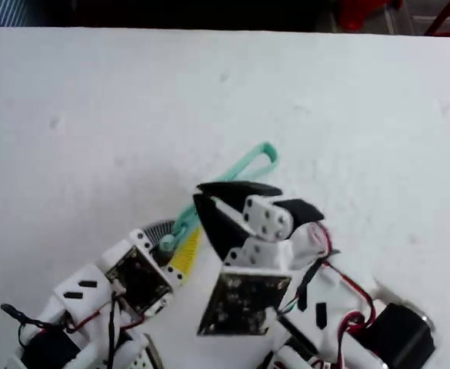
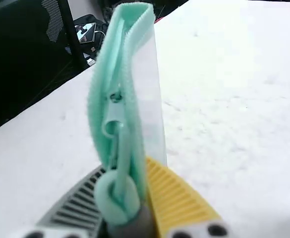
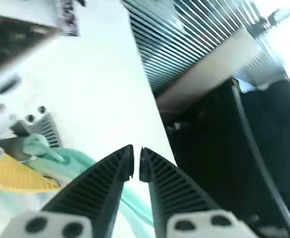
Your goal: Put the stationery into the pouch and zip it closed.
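Note:
A mint-green pouch stands on edge on the white table, running away from the arms. My left gripper, with one grey and one yellow finger, is shut on the pouch's near end. In the left wrist view the pouch rises edge-on between the left gripper's fingers, showing its zipper pull and a looped tab. My right gripper, with black fingers, hangs just beside the pouch with nothing in it. The right wrist view shows the right gripper slightly open, the pouch and left gripper beyond it.
The white table stretches wide to the left, right and back. Its far edge runs along the top of the high view, with dark room beyond. Both arm bodies crowd the near edge.

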Available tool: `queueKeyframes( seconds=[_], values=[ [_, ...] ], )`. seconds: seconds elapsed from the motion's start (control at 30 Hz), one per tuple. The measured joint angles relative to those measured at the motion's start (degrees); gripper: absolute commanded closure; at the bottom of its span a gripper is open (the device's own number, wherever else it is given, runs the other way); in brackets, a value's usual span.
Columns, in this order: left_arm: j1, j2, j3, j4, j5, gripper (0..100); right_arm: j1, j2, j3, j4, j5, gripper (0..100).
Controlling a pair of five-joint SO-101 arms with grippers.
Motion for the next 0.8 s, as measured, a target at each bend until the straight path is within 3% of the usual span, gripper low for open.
queueKeyframes(
  seconds=[0.2,0.37,0.67,0.8],
  values=[
    [-0.4,0.0,0.0,0.0,0.0,98,-3.4,-1.8,-0.7,2.3,-1.7,96.8],
    [-0.4,0.0,0.0,0.0,0.0,98,-11.4,1.2,-0.9,8.2,-1.7,81.0],
    [-0.5,0.0,0.0,0.0,0.0,98,-12.8,10.5,-1.1,11.3,-1.7,80.5],
    [-0.4,0.0,0.0,0.0,0.0,98,-15.2,11.0,-1.1,15.4,1.8,80.7]
  ],
)
